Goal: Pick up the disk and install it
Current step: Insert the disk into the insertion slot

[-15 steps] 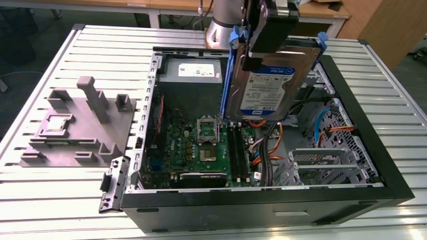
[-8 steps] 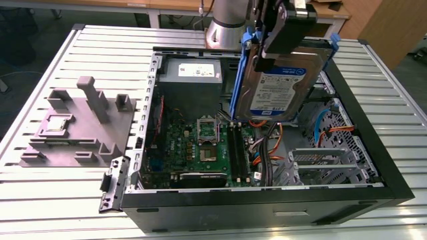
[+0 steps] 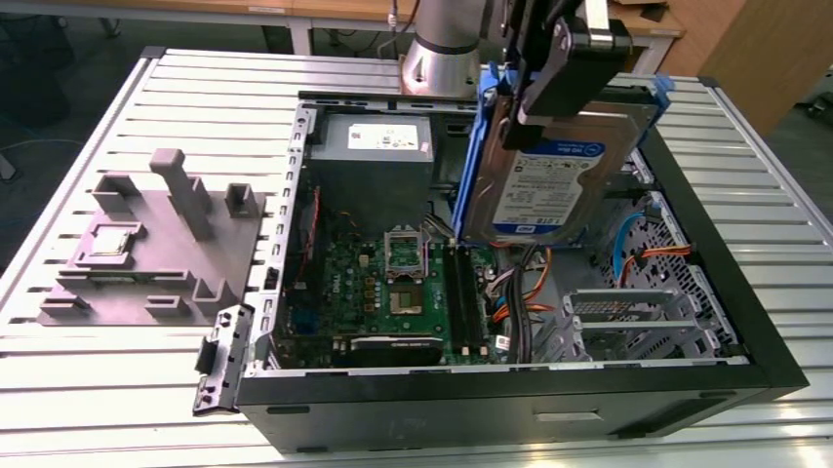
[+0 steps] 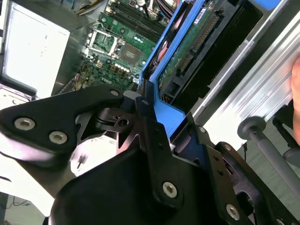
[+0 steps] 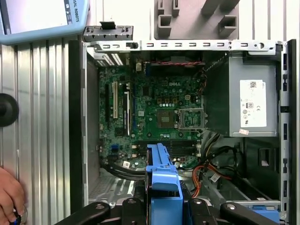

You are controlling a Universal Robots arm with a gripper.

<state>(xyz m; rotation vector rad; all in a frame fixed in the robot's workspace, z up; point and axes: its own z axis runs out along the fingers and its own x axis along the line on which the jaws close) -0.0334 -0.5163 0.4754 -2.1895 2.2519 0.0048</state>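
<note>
Pinching the top end of the disk, your black two-fingered gripper (image 3: 553, 105) has its jaws pressed together on the blue rail. The second wrist view shows one black finger (image 4: 149, 122) lying flat against that rail. From the grip, the disk (image 3: 540, 190), a flat rectangular silver metal hard drive with a blue-and-white label and blue plastic side rails, hangs straight down. Its long axis is upright and its label face is turned toward the exterior camera. It touches nothing else and is raised above the open black computer case (image 3: 729, 322), over the strip between the green motherboard (image 3: 390, 283) and the orange and black cables (image 3: 514, 292).

The relation you need to watch is with the silver sheet-metal drive cage (image 3: 631, 314), which appears empty. It sits low in the case, below the disk and toward the exterior view's right, well apart from the disk's lower edge. I judge the disk picked up but not yet seated. A person's hand (image 5: 9, 197) is at the slatted aluminium table (image 3: 195, 88), beside the case.
</note>
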